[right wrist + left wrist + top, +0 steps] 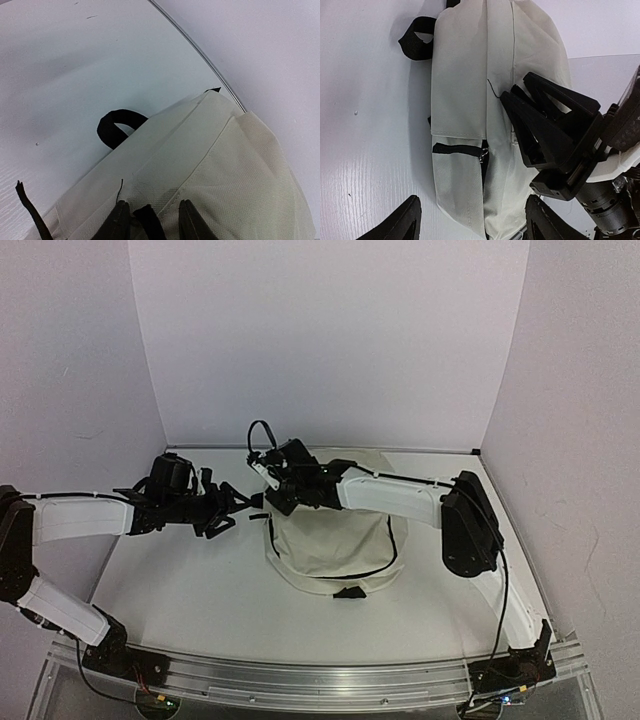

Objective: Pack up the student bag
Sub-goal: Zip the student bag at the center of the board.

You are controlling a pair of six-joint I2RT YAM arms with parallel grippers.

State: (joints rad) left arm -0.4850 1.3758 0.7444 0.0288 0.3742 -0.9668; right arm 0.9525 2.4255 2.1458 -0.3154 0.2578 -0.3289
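On a white grained desk between pale walls slumped a cream woven-fabric student bag; the left tool gaped released, the right tool perhaps half-clenched, unclear.

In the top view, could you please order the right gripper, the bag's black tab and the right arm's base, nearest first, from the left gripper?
1. Right gripper, just right, at the student bag's edge.
2. Black tab, bag's near edge.
3. Right arm's base, near-right corner.
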